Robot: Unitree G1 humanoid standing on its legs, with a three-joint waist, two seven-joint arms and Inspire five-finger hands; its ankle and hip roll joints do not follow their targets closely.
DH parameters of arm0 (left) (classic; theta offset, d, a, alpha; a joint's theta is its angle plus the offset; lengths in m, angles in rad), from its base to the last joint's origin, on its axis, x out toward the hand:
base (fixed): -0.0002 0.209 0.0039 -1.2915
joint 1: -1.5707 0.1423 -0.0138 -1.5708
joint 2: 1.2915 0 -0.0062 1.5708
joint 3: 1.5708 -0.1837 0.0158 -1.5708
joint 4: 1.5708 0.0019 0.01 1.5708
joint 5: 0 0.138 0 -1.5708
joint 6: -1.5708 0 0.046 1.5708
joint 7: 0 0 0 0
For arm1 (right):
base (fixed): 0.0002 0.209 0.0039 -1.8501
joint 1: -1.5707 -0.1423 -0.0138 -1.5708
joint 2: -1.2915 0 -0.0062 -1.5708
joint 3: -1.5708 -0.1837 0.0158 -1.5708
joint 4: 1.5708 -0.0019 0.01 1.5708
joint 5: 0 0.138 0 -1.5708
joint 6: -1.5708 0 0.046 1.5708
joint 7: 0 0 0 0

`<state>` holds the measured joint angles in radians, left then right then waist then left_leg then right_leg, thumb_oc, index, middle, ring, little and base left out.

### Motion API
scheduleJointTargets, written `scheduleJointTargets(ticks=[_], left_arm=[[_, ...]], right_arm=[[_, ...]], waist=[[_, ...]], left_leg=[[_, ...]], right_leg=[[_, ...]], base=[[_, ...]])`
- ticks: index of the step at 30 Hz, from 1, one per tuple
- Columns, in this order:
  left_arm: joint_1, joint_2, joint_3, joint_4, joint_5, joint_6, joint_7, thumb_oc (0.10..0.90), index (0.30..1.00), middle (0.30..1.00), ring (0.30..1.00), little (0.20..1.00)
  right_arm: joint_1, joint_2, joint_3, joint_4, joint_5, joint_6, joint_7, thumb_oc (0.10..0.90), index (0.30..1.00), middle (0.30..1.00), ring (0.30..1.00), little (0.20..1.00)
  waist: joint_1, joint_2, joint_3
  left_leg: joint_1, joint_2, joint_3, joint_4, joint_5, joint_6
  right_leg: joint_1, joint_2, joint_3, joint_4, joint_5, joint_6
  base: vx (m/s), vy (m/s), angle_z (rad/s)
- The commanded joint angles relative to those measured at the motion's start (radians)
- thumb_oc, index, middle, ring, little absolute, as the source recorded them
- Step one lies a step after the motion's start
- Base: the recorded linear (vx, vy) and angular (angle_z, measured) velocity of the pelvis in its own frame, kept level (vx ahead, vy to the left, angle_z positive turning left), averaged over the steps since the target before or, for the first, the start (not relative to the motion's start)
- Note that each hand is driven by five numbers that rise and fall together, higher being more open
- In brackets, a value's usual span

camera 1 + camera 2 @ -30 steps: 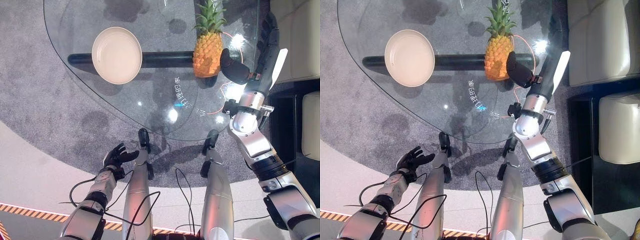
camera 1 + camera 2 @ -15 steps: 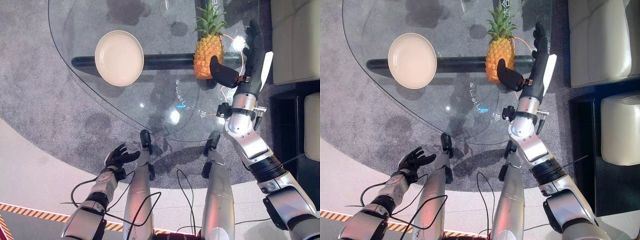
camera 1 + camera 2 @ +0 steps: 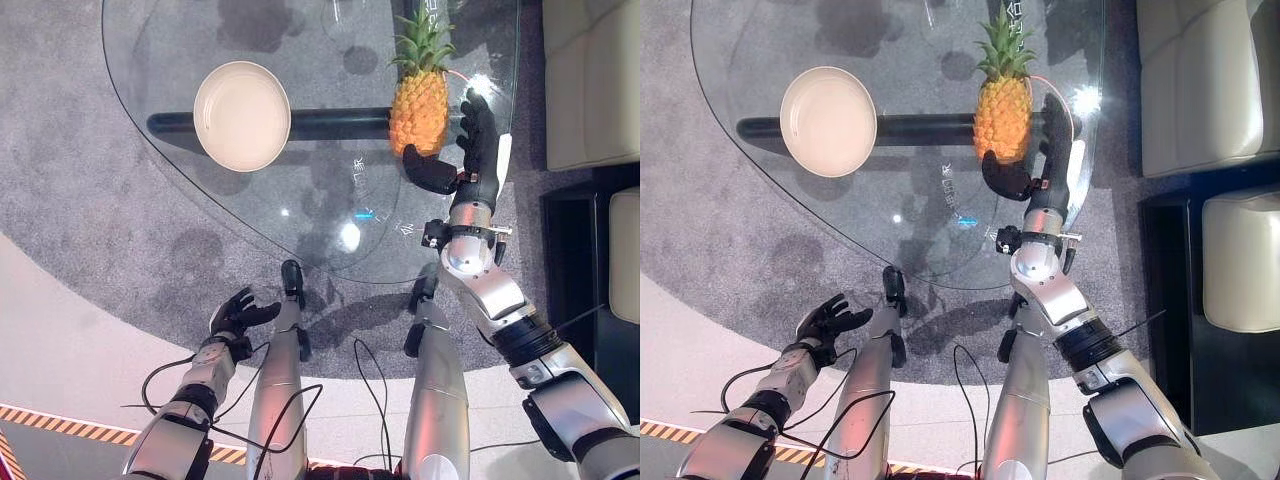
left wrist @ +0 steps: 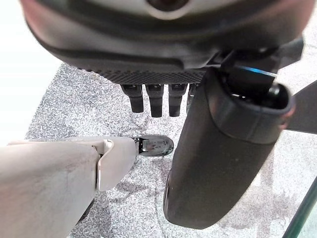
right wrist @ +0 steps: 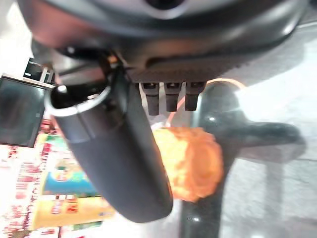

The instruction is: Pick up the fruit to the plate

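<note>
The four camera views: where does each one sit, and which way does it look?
Left eye view: on the head, looking down at the glass table, plate, pineapple; both arms show.
Right eye view: beside it, same scene.
Left wrist view: along the left hand toward the carpet.
Right wrist view: along the right hand toward the pineapple, shared with the eye views.

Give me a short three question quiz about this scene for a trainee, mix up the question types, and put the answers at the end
1. True or false: the pineapple already lies on the plate.
2. Multiple choice: which hand is up at the fruit on the glass table? A) left hand B) right hand C) both
3. Fill in: the right hand's fingers are ____, with the thumb spread toward the fruit.

Key
1. False: the pineapple lies on its side on the glass, apart from the empty plate.
2. B: the right hand is beside the pineapple; the left hand hangs low, off the table.
3. Open: the hand has not closed on the fruit.
</note>
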<state>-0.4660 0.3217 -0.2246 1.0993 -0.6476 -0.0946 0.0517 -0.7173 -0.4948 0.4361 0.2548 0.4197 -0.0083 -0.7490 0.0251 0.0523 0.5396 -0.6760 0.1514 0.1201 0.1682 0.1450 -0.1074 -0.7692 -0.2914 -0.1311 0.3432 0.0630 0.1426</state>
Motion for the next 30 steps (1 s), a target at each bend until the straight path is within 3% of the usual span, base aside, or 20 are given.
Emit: scheduleJointTargets(ticks=[1, 2, 4, 5, 7, 13, 14, 17, 18, 22, 23, 24, 30], left_arm=[[0.063, 0.031, -0.026, 0.027, 0.034, -0.002, 0.005, 0.8, 0.9, 0.9, 0.9, 0.9], [0.074, 0.03, -0.032, 0.029, 0.034, -0.004, 0.006, 0.8, 0.9, 0.9, 0.9, 0.9], [0.073, 0.032, -0.033, 0.035, 0.035, -0.006, -0.001, 0.8, 0.9, 0.9, 0.9, 0.9], [0.063, 0.033, -0.03, 0.034, 0.035, -0.006, -0.001, 0.8, 0.9, 0.9, 0.9, 0.9], [0.07, 0.031, -0.036, 0.035, 0.035, -0.004, -0.001, 0.8, 0.9, 0.9, 0.9, 0.9], [0.068, 0.027, -0.048, 0.04, 0.036, -0.006, -0.004, 0.8, 0.9, 0.9, 0.9, 0.9], [0.056, 0.03, -0.044, 0.041, 0.036, -0.006, -0.007, 0.8, 0.9, 0.9, 0.9, 0.9], [0.057, 0.025, -0.052, 0.036, 0.037, -0.002, -0.001, 0.8, 0.9, 0.9, 0.9, 0.9], [0.069, 0.024, -0.057, 0.034, 0.035, -0.002, -0.002, 0.8, 0.9, 0.9, 0.9, 0.9], [0.07, 0.029, -0.057, 0.027, 0.034, 0.003, -0.005, 0.8, 0.9, 0.9, 0.9, 0.9], [0.057, 0.03, -0.052, 0.029, 0.034, 0.004, -0.007, 0.8, 0.9, 0.9, 0.9, 0.9], [0.068, 0.027, -0.057, 0.03, 0.034, 0.002, -0.007, 0.8, 0.9, 0.9, 0.9, 0.9], [0.069, 0.019, -0.065, 0.031, 0.035, 0.001, -0.007, 0.8, 0.9, 0.9, 0.9, 0.9]], right_arm=[[-0.06, -0.005, -0.026, -0.07, -0.006, -0.051, 0.0, 0.8, 0.9, 0.9, 0.9, 0.9], [-0.052, -0.002, -0.021, -0.065, -0.001, -0.048, -0.002, 0.8, 0.9, 0.9, 0.9, 0.9], [-0.062, -0.001, -0.02, -0.044, 0.011, -0.047, -0.002, 0.8, 0.9, 0.9, 0.9, 0.9], [-0.074, -0.003, -0.022, -0.043, 0.012, -0.047, -0.002, 0.8, 0.9, 0.9, 0.9, 0.9], [-0.074, 0.004, -0.016, -0.02, 0.036, -0.043, -0.012, 0.8, 0.9, 0.9, 0.9, 0.9], [-0.109, 0.016, -0.017, 0.026, 0.076, -0.049, -0.018, 0.8, 0.9, 0.9, 0.9, 0.9], [-0.125, 0.014, -0.018, 0.032, 0.079, -0.051, -0.018, 0.8, 0.9, 0.9, 0.9, 0.9], [-0.139, 0.022, -0.015, 0.036, 0.08, -0.042, -0.023, 0.8, 0.9, 0.9, 0.9, 0.9], [-0.128, 0.026, -0.011, 0.036, 0.076, -0.043, -0.025, 0.8, 0.9, 0.9, 0.9, 0.9], [-0.133, 0.025, -0.01, 0.029, 0.079, -0.034, -0.028, 0.8, 0.9, 0.9, 0.9, 0.9], [-0.146, 0.026, -0.012, 0.03, 0.078, -0.032, -0.03, 0.8, 0.9, 0.9, 0.9, 0.9], [-0.136, 0.029, -0.009, 0.032, 0.079, -0.031, -0.032, 0.8, 0.9, 0.9, 0.9, 0.9], [-0.151, 0.033, -0.006, 0.046, 0.109, -0.028, -0.027, 0.8, 0.9, 0.9, 0.9, 0.9]], waist=[[-0.001, 0.02, -0.02], [0.001, 0.02, -0.02], [0.004, 0.021, -0.02], [0.003, 0.021, -0.02], [0.007, 0.023, -0.02], [0.016, 0.029, -0.02], [0.016, 0.03, -0.02], [0.019, 0.033, -0.02], [0.021, 0.035, -0.02], [0.022, 0.036, -0.02], [0.021, 0.036, -0.02], [0.022, 0.037, -0.02], [0.025, 0.04, -0.02]], left_leg=[[-0.043, 0.015, -0.056, 0.084, -0.045, -0.026], [-0.017, 0.018, -0.058, 0.088, -0.071, -0.033], [-0.019, 0.018, -0.058, 0.089, -0.07, -0.033], [-0.046, 0.016, -0.057, 0.086, -0.044, -0.027], [-0.019, 0.018, -0.059, 0.093, -0.072, -0.033], [-0.021, 0.017, -0.062, 0.095, -0.072, -0.033], [-0.048, 0.015, -0.06, 0.09, -0.044, -0.026], [-0.047, 0.011, -0.062, 0.091, -0.045, -0.025], [-0.02, 0.012, -0.063, 0.093, -0.071, -0.031], [-0.019, 0.012, -0.062, 0.092, -0.069, -0.031], [-0.045, 0.01, -0.061, 0.088, -0.042, -0.025], [-0.019, 0.012, -0.062, 0.093, -0.069, -0.032], [-0.011, 0.012, -0.06, 0.081, -0.064, -0.033]], right_leg=[[0.002, -0.022, -0.029, -0.021, 0.008, 0.017], [0.025, -0.021, -0.025, -0.011, -0.019, 0.026], [0.023, -0.022, -0.025, -0.01, -0.018, 0.026], [0.001, -0.023, -0.029, -0.021, 0.009, 0.017], [0.022, -0.022, -0.024, -0.004, -0.021, 0.025], [0.021, -0.026, -0.026, -0.001, -0.021, 0.025], [-0.002, -0.027, -0.031, -0.012, 0.007, 0.016], [-0.001, -0.028, -0.032, -0.01, 0.007, 0.015], [0.022, -0.027, -0.027, 0.0, -0.021, 0.024], [0.022, -0.026, -0.027, 0.0, -0.02, 0.025], [0.0, -0.027, -0.031, -0.01, 0.008, 0.015], [0.022, -0.026, -0.026, 0.002, -0.02, 0.025], [0.028, -0.028, -0.028, -0.006, -0.018, 0.026]], base=[[0.08, -0.02, 0.01], [0.08, -0.019, 0.01], [0.01, -0.007, 0.01], [0.0, 0.0, 0.0], [0.04, -0.005, 0.0], [-0.01, 0.001, 0.0], [-0.06, 0.009, 0.0], [0.0, 0.002, 0.02], [0.06, -0.004, 0.05], [0.0, 0.002, 0.02], [0.0, 0.0, 0.0], [0.0, 0.0, 0.0], [0.01, 0.0, 0.0]])
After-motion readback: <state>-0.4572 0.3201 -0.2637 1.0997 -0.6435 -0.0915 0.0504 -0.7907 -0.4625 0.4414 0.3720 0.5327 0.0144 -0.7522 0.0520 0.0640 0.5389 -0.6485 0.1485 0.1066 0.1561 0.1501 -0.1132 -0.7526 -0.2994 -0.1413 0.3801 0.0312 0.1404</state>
